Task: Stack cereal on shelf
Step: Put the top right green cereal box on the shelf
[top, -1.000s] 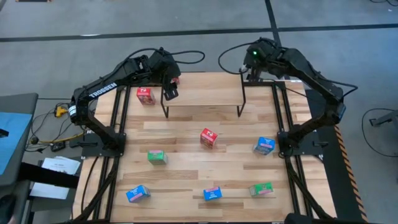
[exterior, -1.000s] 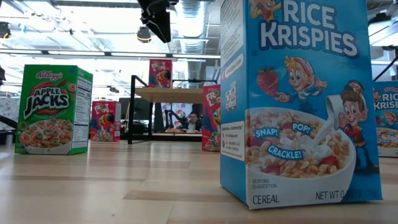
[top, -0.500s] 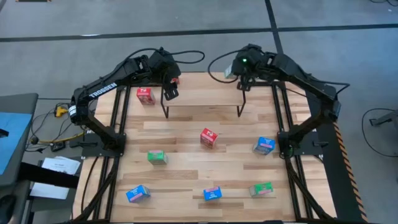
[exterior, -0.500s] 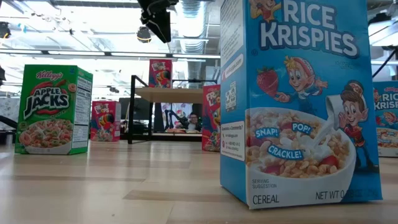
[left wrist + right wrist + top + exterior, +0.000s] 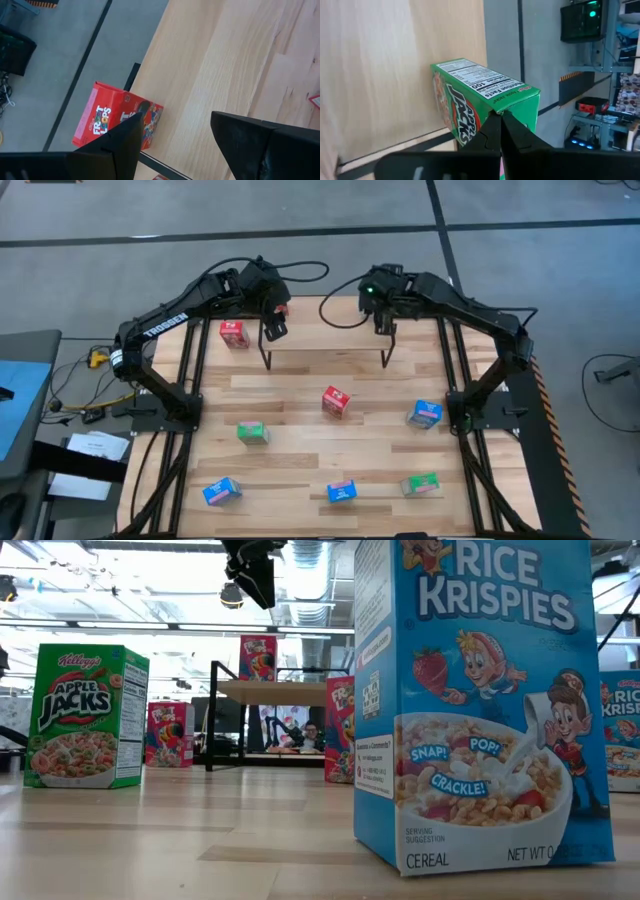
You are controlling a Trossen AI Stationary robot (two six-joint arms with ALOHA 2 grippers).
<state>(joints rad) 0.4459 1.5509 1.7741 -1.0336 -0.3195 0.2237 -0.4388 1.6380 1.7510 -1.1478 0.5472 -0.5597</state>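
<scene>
1. The slatted wooden table (image 5: pixel 300 450) carries loose cereal boxes: a blue box (image 5: pixel 480 700) nearest the low camera, a green box (image 5: pixel 85 715) further back.
2. Beyond stands the shelf (image 5: pixel 325 330).
3. The left gripper (image 5: pixel 272 320), fingers apart and empty, hovers above a red box (image 5: pixel 117 122) on the shelf's left end.
4. The right gripper (image 5: pixel 386 318), fingers together, sits over the shelf's right end, just beside a green Apple Jacks box (image 5: pixel 480 100).

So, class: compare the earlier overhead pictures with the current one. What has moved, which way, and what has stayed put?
The right hand, shut, has swung leftwards over the low light-wood shelf on black wire legs, towards the left arm's side. The green Apple Jacks cardboard box stands just past its fingertips. The left hand stayed above the shelf's other end, over the red Froot Loops cardboard box. The boxes on the slatted wooden table have not shifted.
</scene>
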